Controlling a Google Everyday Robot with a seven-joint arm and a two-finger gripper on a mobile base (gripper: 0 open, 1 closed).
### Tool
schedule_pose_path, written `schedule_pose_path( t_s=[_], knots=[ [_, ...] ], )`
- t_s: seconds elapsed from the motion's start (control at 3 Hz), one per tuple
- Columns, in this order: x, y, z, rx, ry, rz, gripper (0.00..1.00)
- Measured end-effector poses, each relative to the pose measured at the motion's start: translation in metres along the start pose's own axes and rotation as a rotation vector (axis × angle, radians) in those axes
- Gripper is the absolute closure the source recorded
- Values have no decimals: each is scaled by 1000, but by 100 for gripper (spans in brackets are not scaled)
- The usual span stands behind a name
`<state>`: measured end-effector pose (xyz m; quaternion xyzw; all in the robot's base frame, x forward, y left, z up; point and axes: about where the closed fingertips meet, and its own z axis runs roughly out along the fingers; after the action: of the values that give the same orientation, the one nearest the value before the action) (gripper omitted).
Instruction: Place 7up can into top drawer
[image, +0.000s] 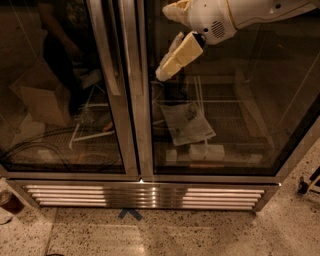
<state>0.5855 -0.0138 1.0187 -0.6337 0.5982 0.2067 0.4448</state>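
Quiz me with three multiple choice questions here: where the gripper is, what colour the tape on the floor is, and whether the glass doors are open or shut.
1. Where is the gripper? A. high before the right glass door. B. at the floor. C. inside the left compartment.
2. What colour is the tape mark on the floor? A. red. B. blue. C. white.
3. How do the two glass doors stand? A. both shut. B. left open. C. right open.
Answers: A, its open fingers hang before that door's upper glass; B, the mark is blue; A, both doors sit flush at the centre post.
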Motion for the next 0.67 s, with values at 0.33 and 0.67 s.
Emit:
schedule_pose_path(
  t_s=[0.33,0.67],
  knots=[
    [0,0,0,0,0,0,13],
    [0,0,0,0,0,0,38]
  ],
)
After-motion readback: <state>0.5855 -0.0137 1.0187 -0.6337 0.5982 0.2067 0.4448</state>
